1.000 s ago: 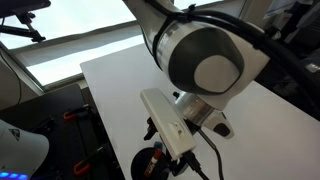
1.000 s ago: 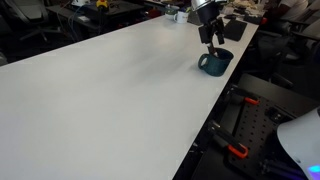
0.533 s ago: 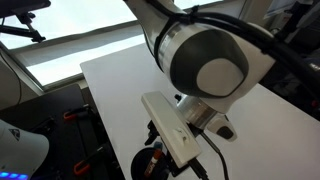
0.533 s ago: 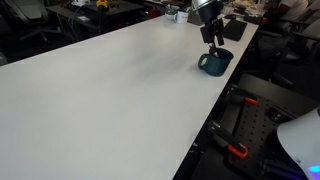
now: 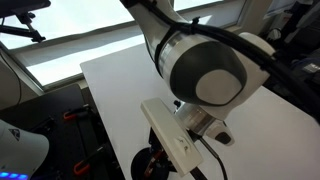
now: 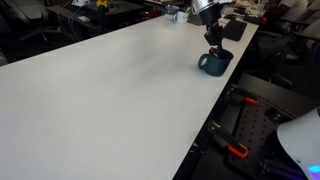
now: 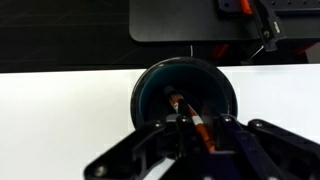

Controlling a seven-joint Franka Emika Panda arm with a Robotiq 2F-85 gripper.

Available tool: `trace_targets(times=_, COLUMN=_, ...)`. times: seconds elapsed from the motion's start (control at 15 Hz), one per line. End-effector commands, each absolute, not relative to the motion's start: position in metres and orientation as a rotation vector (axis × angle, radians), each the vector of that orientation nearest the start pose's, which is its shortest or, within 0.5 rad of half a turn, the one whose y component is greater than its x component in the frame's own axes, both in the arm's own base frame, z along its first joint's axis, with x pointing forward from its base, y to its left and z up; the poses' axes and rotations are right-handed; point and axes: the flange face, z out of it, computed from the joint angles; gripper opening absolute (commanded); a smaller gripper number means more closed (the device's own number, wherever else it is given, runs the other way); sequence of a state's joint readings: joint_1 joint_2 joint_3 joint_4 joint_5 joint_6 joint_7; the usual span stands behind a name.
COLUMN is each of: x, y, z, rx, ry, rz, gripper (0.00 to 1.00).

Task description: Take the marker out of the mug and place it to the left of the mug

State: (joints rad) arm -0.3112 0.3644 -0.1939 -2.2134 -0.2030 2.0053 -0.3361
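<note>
The wrist view looks down at a slant into the round dark teal mug (image 7: pixel 185 92), which stands on the white table. The reddish-orange marker (image 7: pixel 190 115) with a pale band leans inside it, its upper end rising between my fingers. My gripper (image 7: pixel 203 127) hangs just above the mug's rim, its jaws closing on both sides of the marker. In an exterior view the mug (image 6: pixel 213 63) sits near the table's far corner with the gripper (image 6: pixel 214 43) directly over it. In an exterior view the arm's wrist covers part of the mug (image 5: pixel 148 166), and only a bit of the marker (image 5: pixel 155 154) shows.
The white table (image 6: pixel 120 90) stretches wide on one side of the mug, and its edge (image 6: pixel 232 75) runs close on the other. Red-handled clamps (image 6: pixel 237 152) lie on dark equipment below that edge. A dark panel (image 7: pixel 180 20) lies beyond the table.
The jaws are closing from wide open onto the marker. The wrist has sunk slightly toward the mug; the mug has not moved.
</note>
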Motion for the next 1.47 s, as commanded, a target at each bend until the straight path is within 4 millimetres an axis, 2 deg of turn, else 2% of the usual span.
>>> trace_targets(times=0.0, x=0.415, y=-0.251, z=0.183, rx=-2.968, ry=0.007, rz=0.898, gripper=0.00)
trace_targets(times=0.13, x=0.414, y=-0.251, z=0.182, rx=-2.970, ry=-0.013, rz=0.894, gripper=0.00)
trace_targets(times=0.2, x=0.414, y=-0.251, z=0.182, rx=-2.967, ry=-0.015, rz=0.903, gripper=0.26)
trace_targets(times=0.27, x=0.414, y=-0.252, z=0.182, rx=-2.965, ry=-0.016, rz=0.903, gripper=0.27)
trace_targets(times=0.4, x=0.416, y=-0.253, z=0.183, rx=-2.970, ry=-0.014, rz=0.894, gripper=0.40)
trace_targets(times=0.8, x=0.422, y=-0.256, z=0.187, rx=-2.993, ry=-0.016, rz=0.871, gripper=0.87)
trace_targets(times=0.93, x=0.424, y=-0.257, z=0.188, rx=-2.995, ry=-0.017, rz=0.865, gripper=0.99)
trace_targets(times=1.4, x=0.429, y=-0.260, z=0.185, rx=-2.998, ry=-0.023, rz=0.853, gripper=1.00)
